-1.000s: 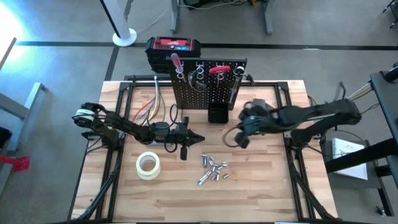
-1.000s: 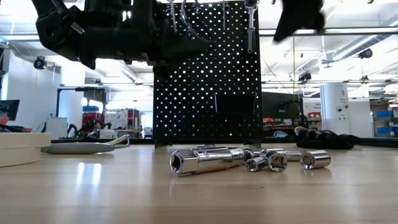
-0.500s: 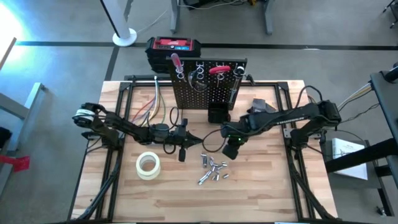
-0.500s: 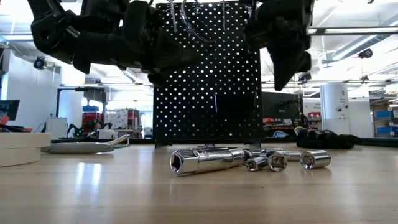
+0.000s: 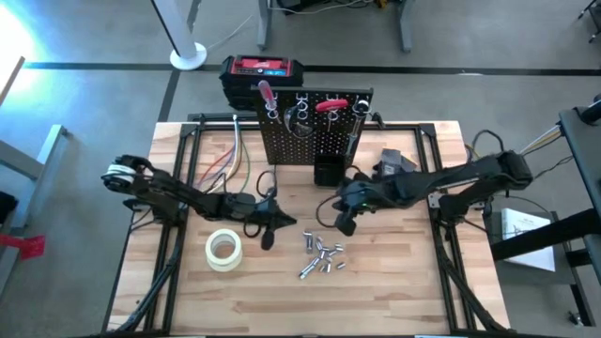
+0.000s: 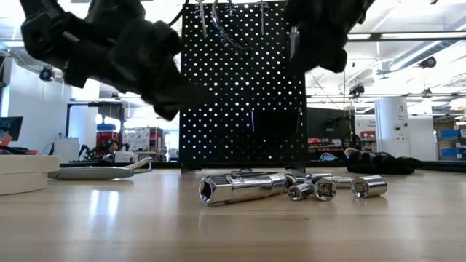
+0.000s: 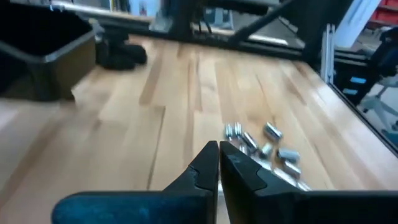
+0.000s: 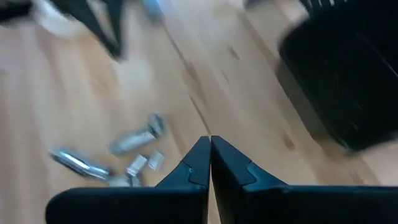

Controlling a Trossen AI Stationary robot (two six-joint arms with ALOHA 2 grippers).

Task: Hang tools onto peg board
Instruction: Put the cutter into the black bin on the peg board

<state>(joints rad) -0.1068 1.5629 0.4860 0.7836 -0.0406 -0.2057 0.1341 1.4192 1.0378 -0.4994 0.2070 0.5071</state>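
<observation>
The left gripper hangs above the table with its two dark fingers pressed together, nothing between them; its tip points toward the pile of tools, which lies just beside it toward the table's middle. The right gripper hovers on the other side of that pile, near the small black bin, and its fingers are likewise closed on nothing. The loose tools are short silvery sockets and bits, bunched together on the wood; in the low view the largest is a shiny socket lying on its side with its open end showing, with smaller sockets touching or close beside it. Behind the pile stands the peg board, an upright black panel full of holes, with silvery ring hooks along its top edge. A red-handled tool hangs near its left end, another red-handled tool sits toward the middle, and a slim grey metal tool hangs down its face. A roll of whitish tape lies flat on the table near the left arm, and a red-and-black box sits behind the board.
</observation>
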